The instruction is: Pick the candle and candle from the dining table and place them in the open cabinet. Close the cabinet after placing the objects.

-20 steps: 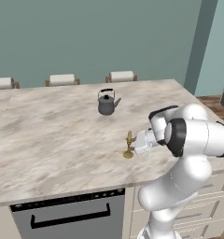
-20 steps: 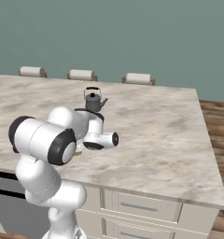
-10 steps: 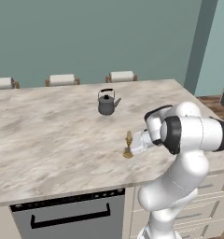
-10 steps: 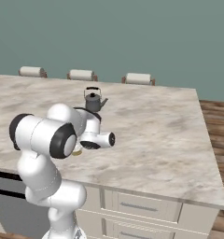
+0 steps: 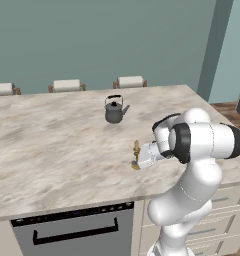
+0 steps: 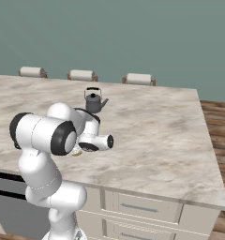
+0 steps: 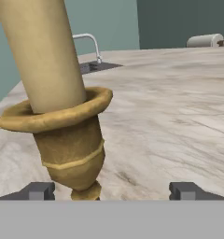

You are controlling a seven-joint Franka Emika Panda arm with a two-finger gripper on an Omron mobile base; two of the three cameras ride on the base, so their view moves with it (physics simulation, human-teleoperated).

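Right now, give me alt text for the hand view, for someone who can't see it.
A pale candle in a brass candlestick looms close up, left of centre, between the open end effector's two dark fingertips and untouched by either. Behind it stretches the marble dining table, with a curved silver tap in the distance.

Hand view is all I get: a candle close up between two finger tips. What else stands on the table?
Observer: A dark kettle stands beyond the candle, nearer the far edge.
Operator: Is the candle near an edge?
Observer: It stands on the table well in from the near edge, above the cream drawers.
Operator: Anything beyond the table?
Observer: Three chair backs line the far side.
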